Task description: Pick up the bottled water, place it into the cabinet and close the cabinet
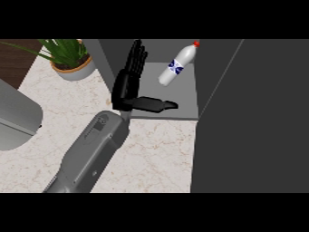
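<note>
Bottle (177, 66) tilted inside cabinet (214, 81) | your hand (131, 86) beside bottle, fingers straight, holding nothing | bottle likely light, slick; grip mid-body

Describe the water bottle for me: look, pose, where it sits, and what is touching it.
The bottled water is a white, plastic-looking bottle with a red cap and a blue label at its middle. It leans inside the open cabinet, cap toward the upper right, base toward the lower left on the grey shelf. Nothing grips it: the hand beside it has straight fingers and stands apart to its left.
</note>
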{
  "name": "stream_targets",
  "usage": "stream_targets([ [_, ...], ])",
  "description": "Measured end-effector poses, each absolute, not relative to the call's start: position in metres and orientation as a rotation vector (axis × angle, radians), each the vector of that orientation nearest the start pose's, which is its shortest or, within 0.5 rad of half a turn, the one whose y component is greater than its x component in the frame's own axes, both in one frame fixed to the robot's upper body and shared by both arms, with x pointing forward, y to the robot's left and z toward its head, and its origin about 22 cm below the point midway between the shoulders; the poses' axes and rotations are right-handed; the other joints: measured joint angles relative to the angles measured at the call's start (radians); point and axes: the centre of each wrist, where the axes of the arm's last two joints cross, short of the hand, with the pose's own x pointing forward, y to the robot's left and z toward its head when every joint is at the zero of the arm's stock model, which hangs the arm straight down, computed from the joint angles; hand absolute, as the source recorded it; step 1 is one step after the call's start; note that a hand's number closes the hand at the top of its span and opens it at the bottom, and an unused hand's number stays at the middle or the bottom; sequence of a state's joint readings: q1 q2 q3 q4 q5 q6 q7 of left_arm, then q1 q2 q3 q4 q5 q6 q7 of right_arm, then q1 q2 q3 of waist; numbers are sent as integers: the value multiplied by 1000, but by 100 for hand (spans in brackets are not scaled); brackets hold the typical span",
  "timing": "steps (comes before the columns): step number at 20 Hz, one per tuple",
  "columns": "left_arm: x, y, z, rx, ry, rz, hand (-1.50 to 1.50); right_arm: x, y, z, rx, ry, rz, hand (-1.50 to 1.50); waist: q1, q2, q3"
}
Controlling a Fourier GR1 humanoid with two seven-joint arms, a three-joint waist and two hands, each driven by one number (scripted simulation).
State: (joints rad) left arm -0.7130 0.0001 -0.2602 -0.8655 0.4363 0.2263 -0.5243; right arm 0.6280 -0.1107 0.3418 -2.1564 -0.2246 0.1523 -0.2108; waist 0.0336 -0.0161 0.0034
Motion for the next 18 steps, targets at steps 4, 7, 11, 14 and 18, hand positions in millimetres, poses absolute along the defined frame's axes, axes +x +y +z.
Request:
stream_targets([
  [4, 342, 103, 31, -356, -1914, 53, -150, 95, -209, 47, 399, -1766, -48, -150, 8, -2, 0],
  [7, 310, 112, 36, -365, -1917, 86, -150, 96, -204, 48, 395, -1762, -42, -150, 15, -3, -2],
  [11, 263, 130, 45, -392, -1908, 108, -150, 96, -206, 51, 402, -1768, 8, -150, 5, 1, -2],
  [14, 229, 136, 57, -423, -1913, 104, -150, 96, -205, 56, 415, -1763, 101, 150, -1, 3, -3],
  [18, 191, 152, 65, -418, -1929, 135, -150, 92, -206, 58, 467, -1708, 243, 150, -7, 7, -3],
])
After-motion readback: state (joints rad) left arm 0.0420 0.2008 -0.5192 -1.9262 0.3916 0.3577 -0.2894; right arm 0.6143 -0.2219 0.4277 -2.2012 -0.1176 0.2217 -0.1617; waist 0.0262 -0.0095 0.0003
